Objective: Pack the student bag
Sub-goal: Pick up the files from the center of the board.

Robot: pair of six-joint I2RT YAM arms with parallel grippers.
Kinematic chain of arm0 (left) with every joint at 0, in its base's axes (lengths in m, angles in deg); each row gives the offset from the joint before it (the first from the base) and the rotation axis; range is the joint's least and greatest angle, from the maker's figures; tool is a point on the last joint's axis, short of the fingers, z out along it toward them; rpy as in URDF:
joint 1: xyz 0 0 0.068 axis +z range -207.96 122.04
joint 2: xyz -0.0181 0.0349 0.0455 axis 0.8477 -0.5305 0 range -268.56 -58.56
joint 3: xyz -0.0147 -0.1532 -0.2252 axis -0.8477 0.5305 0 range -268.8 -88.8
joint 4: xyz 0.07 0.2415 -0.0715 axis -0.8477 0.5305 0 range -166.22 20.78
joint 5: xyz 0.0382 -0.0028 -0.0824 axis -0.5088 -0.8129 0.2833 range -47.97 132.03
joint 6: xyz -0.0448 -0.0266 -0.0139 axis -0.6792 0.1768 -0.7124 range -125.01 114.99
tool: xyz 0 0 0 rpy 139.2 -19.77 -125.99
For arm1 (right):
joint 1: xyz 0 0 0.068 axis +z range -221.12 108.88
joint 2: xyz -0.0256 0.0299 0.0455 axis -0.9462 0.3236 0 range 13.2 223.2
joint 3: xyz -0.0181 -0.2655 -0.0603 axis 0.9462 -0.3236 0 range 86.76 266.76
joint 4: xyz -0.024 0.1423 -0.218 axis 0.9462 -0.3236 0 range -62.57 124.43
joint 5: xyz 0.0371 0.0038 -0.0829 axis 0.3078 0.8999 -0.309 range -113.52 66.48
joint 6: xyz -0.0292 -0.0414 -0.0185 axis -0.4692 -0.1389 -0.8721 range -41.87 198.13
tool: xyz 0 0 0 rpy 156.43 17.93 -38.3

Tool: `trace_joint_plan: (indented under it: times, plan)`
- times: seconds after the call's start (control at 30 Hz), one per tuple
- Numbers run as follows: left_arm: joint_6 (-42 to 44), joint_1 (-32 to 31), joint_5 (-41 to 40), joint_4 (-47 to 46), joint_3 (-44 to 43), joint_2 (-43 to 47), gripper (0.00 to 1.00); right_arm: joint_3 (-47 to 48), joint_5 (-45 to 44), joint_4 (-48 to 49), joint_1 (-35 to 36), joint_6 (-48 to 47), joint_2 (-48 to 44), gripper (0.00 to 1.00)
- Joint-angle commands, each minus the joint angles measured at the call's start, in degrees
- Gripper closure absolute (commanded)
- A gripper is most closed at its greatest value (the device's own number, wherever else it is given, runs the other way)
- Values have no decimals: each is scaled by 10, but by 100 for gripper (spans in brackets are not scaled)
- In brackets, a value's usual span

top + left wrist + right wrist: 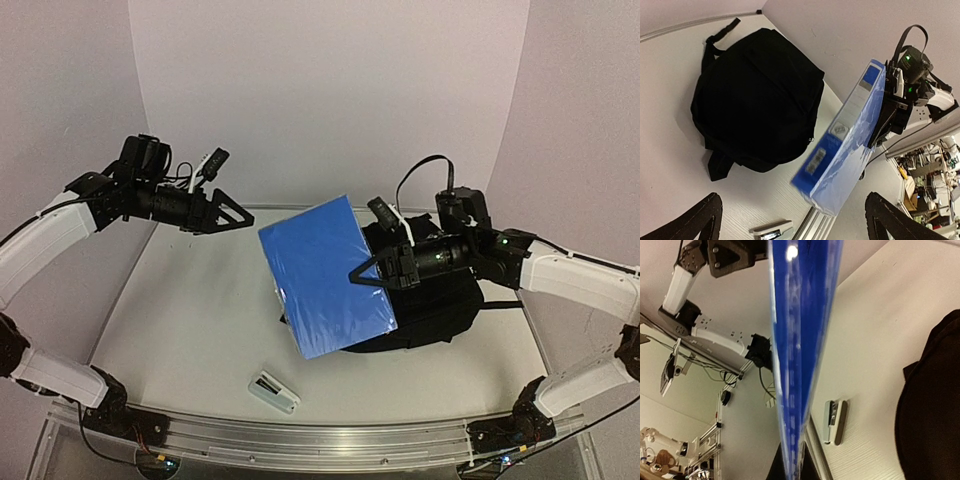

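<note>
right hand pinches edge of blue binder above student bag — left hand splayed

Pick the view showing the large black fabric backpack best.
Left wrist view: the large black fabric backpack shows nearly whole. The top view hides most of it behind the blue plastic binder; the right wrist view catches only its edge.

A robotics lab: white-screened test table, aluminium frame rail, cluttered workbench beyond
</note>
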Motion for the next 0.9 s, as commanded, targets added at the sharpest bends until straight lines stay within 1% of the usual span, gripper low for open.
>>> trace_joint_plan:
  times: [0.0,0.07,0.13,0.23,0.27,0.33,0.37,0.4,0.43,0.5,0.57,0.6,0.67,0.73,0.77,0.8,0.87]
  plan:
    - [61,-43,54,66,-65,-61,0,2,112,-41,16,-31,16,100]
    - [76,-80,61,94,-89,-93,0,3,120,-47,28,-36,22,100]
    - [81,-96,73,106,-103,-116,0,5,132,-49,39,-41,26,100]
    - [81,-118,117,112,-111,-134,0,12,146,-51,48,-51,30,100]
    - [78,-123,132,110,-111,-137,1,14,148,-51,49,-53,32,100]
    - [72,-135,155,104,-111,-140,5,17,151,-53,50,-57,40,100]
    - [69,-143,167,103,-111,-143,10,17,155,-54,50,-60,48,100]
    - [68,-145,177,105,-111,-145,18,18,157,-55,50,-62,51,100]
    - [68,-147,182,108,-111,-149,29,18,160,-55,50,-65,57,100]
    - [67,-148,185,113,-108,-152,54,17,162,-56,50,-70,64,100]
    - [61,-148,186,106,-101,-152,74,18,161,-57,50,-74,68,100]
    - [58,-148,188,103,-96,-152,81,18,158,-57,49,-75,69,100]
    - [54,-148,188,96,-87,-152,92,19,149,-58,50,-78,69,94]
    - [50,-148,192,91,-81,-152,96,19,137,-58,50,-81,68,91]
    - [47,-148,196,83,-76,-149,99,20,124,-58,50,-81,66,82]
    - [45,-148,197,76,-69,-147,100,22,109,-58,50,-80,63,69]
    - [36,-147,181,54,-59,-133,100,27,67,-59,48,-74,54,38]
